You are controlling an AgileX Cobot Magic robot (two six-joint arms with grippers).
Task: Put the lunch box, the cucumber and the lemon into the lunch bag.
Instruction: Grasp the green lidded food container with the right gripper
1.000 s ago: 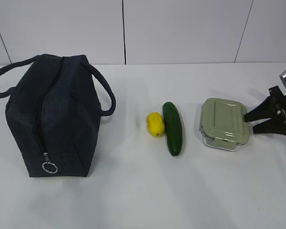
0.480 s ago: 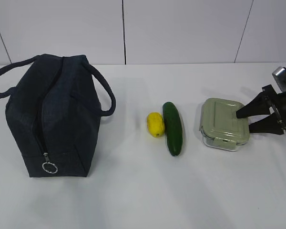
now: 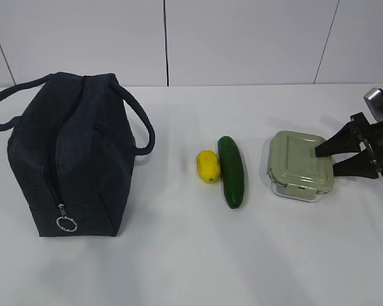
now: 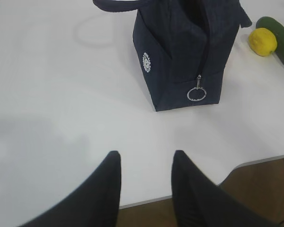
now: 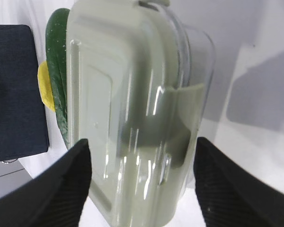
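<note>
The right claw [image 3: 327, 158] stands spread wide astride the clear glass lunch box [image 3: 301, 166], its matte sage-green snap lid between the black fingers; beyond lie smooth cucumber [image 3: 232, 171], dimpled lemon [image 3: 208, 166] and navy fabric bag [image 3: 70, 153].

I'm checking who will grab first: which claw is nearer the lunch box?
The right. The right claw has its open fingers astride the lunch box at its right edge. The left claw hovers over bare table in front of the lunch bag, far from the box.
</note>
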